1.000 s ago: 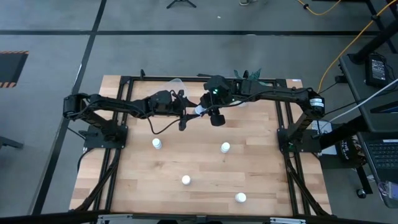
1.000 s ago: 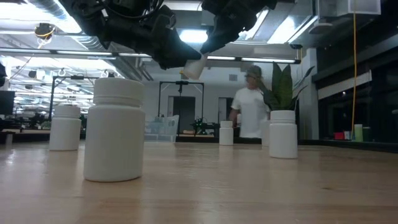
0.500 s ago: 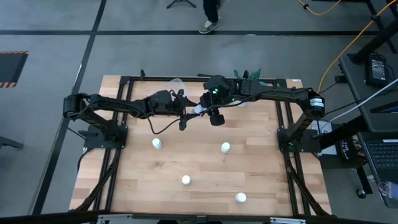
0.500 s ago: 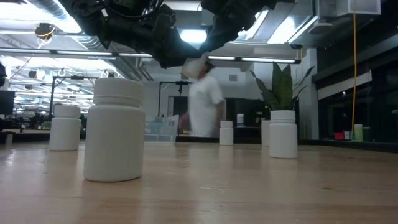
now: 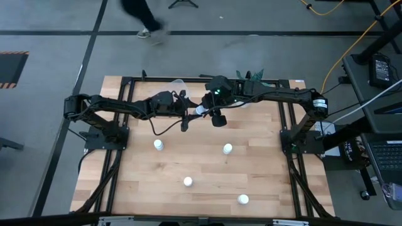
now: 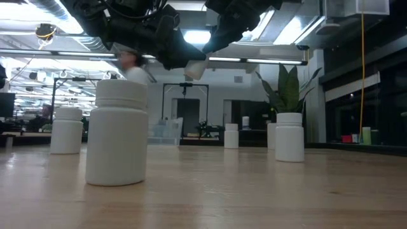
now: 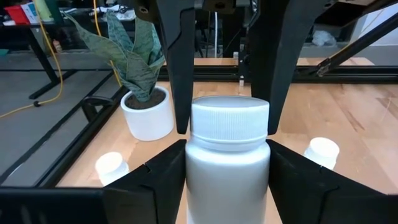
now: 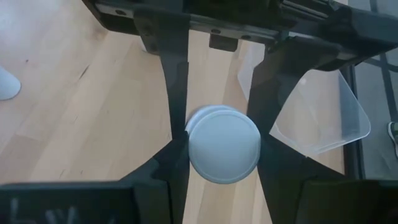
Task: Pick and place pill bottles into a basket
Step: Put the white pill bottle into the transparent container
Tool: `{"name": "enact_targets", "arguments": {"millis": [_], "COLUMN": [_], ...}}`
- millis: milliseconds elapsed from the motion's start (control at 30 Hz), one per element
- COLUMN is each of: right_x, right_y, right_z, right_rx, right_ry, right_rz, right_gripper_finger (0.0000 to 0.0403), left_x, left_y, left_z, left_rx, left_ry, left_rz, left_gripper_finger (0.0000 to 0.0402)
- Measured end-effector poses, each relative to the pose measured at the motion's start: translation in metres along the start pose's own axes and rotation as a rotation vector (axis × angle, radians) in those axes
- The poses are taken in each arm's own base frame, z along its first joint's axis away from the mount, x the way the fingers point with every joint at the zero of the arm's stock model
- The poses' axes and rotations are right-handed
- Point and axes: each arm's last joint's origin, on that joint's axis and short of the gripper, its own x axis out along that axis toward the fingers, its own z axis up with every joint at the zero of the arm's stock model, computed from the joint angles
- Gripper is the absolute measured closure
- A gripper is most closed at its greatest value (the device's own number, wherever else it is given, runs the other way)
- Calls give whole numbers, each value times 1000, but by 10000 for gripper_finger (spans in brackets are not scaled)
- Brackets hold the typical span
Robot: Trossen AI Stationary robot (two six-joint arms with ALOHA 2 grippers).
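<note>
Two dark six-joint arms meet above the upper centre of the pale wooden table [image 5: 201, 163] in the high view. Between them, raised off the table, is a small white cylindrical pill bottle with a ribbed white cap [image 7: 228, 155], held at both ends: the left gripper [image 7: 227, 163] clasps its body between two dark fingers [image 7: 163, 171], while the right gripper [image 8: 219, 146] closes its own fingers [image 8: 176, 106] on the cap, seen end-on as a white disc in the right wrist view. In the low view this bottle [image 6: 196, 68] hangs tilted under the dark arms at upper centre. Four further white pill bottles stand upright on the table in the high view: one at centre left [image 5: 158, 145], one at centre right [image 5: 227, 149], one at lower centre [image 5: 187, 182] and one at lower right [image 5: 243, 199], all well apart. The clear, see-through plastic tub with rounded corners [image 8: 323, 115] lies at the table's far edge, just beyond the grippers, at the right of the right wrist view. A white pot holding a green long-leaved plant [image 7: 142, 93] stands at the left of the left wrist view. A blurred person [image 5: 143, 16] crosses the grey floor at the top left of the high view.
</note>
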Motion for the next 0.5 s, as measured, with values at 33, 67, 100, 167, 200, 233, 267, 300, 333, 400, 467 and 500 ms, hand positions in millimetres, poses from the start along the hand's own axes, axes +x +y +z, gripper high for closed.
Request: {"name": "enact_targets", "arguments": {"millis": [33,67,100,167,200,233,267,300,333,400,467,500], "right_x": [0,0,0,0,0,0,0,0,0,0,0,0], "right_y": [0,0,0,0,0,0,0,0,0,0,0,0], "right_z": [0,0,0,0,0,0,0,0,0,0,0,0], "right_rx": [0,0,0,-1,-1,-1,-2,-2,-2,-2,-2,-1], "right_ry": [0,0,0,0,0,1,1,1,1,0,-1,-1], "right_rz": [0,0,0,0,-1,-1,-3,-4,-4,-4,-5,-5], "right_gripper_finger": [254,254,254,254,254,254,254,254,254,254,253,248], "left_x": [0,0,0,0,0,0,0,0,0,0,0,0], "left_y": [0,0,0,0,0,0,0,0,0,0,0,0], "left_z": [0,0,0,0,0,0,0,0,0,0,0,0], "left_rx": [0,1,1,2,4,8,13,16,16,18,19,20], "left_ry": [0,0,0,0,0,0,0,0,0,0,0,0], "left_rz": [0,0,0,0,0,0,0,0,0,0,0,0], "left_gripper_finger": [214,220,225,230,230,230,230,230,230,231,231,231]}}
